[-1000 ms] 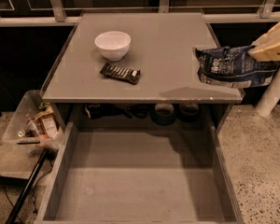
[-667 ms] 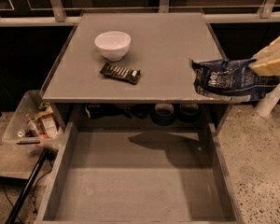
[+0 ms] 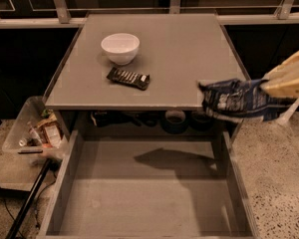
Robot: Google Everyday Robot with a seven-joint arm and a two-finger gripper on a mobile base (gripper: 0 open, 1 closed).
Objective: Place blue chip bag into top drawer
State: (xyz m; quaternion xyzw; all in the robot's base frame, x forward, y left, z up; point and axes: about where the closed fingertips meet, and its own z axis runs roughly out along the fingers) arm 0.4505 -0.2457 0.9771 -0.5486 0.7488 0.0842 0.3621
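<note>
The blue chip bag (image 3: 236, 101) is a crinkled dark-blue foil bag with white markings. It hangs in the air at the right, over the table's front right corner and the back right of the top drawer. My gripper (image 3: 271, 83) comes in from the right edge with pale yellowish fingers (image 3: 289, 78) and is shut on the bag's right end. The top drawer (image 3: 65, 183) is pulled wide open below the tabletop. It is a shallow grey box, and the bag's shadow lies on its floor.
A white bowl (image 3: 120, 47) and a black-wrapped candy bar (image 3: 129, 78) lie on the grey tabletop (image 3: 189, 49). A clear plastic bin of trash (image 3: 32, 131) stands on the floor at the left. Dark round things sit on the shelf behind the drawer.
My gripper has carried the bag toward the front and a little lower, from beside the table's right edge to over the drawer's back right corner. Its shadow now falls inside the drawer.
</note>
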